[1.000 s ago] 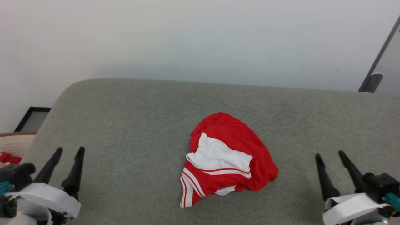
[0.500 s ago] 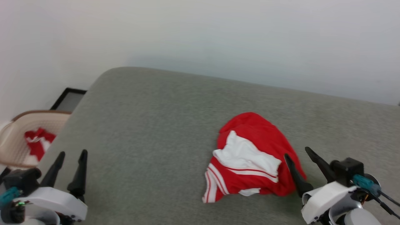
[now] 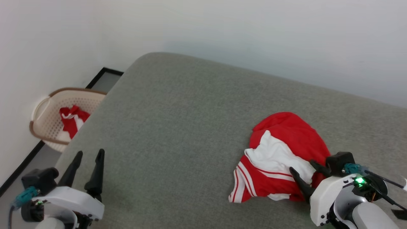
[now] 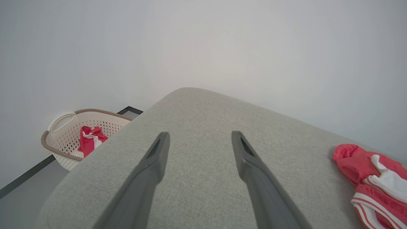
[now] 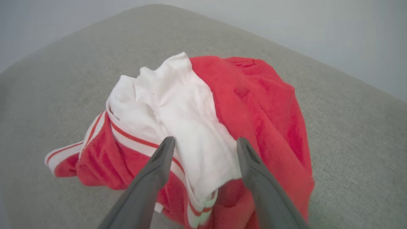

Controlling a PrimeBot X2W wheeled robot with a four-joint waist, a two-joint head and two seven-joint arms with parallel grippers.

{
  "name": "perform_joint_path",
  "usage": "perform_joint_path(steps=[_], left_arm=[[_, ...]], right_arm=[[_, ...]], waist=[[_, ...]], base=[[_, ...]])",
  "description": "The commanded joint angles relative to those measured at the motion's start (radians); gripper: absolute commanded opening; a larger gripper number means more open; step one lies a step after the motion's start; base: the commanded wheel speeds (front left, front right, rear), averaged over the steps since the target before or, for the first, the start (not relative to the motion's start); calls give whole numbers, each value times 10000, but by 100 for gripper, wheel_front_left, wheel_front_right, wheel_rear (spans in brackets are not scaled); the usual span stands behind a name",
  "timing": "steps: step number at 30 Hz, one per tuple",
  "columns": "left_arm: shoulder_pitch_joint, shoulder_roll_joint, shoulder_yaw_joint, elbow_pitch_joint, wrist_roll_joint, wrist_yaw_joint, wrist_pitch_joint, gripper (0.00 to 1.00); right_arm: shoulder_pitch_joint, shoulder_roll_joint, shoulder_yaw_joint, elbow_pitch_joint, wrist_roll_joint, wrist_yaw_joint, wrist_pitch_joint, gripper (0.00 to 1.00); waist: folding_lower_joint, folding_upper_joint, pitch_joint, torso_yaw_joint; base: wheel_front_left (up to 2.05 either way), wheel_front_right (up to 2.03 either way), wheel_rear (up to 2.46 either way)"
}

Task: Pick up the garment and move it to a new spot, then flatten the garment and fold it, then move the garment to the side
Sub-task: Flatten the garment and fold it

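The garment lies crumpled on a grey padded surface, bright red with a white sleeve end on top and red-and-white stripes at its near edge. My right gripper stands open at the garment's near right edge. In the right wrist view its fingers straddle the white part of the garment; whether they touch the cloth I cannot tell. My left gripper is open and empty over the surface's near left corner, far from the garment. The left wrist view shows that gripper spread wide, with the garment at the right edge.
A cream perforated laundry basket stands on the floor left of the surface, against the white wall, holding another red-and-white cloth. The basket also appears in the left wrist view. The surface's rounded left edge drops to a grey floor.
The head camera has turned left, so the whole picture has shifted and the basket has come further into sight. My right gripper has moved in over the garment's near right edge. The garment lies as before.
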Motion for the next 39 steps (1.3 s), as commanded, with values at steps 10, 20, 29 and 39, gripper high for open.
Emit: perform_joint_path(steps=[10,20,29,39], left_arm=[[-221,-501,482,339,442,-330,-16,100],[-125,-564,906,465,630,-422,-15,100],[-64,-491,1049,368,715,-429,-16,100],[-203,-382,798,274,614,-426,-16,100]], right_arm=[[-424,-179,327,456,-116,-14,970,0],[-522,-399,-24,-329,312,-14,988,0],[108,-682,-2219,-1309,97,-14,1206,0],[1148,-268,-4805,-656,-806,-14,1589,0]], waist=[[0,0,433,364],[0,0,420,50],[0,0,394,-456],[0,0,467,-831]], base=[[0,0,0],[0,0,0],[0,0,0],[0,0,0]])
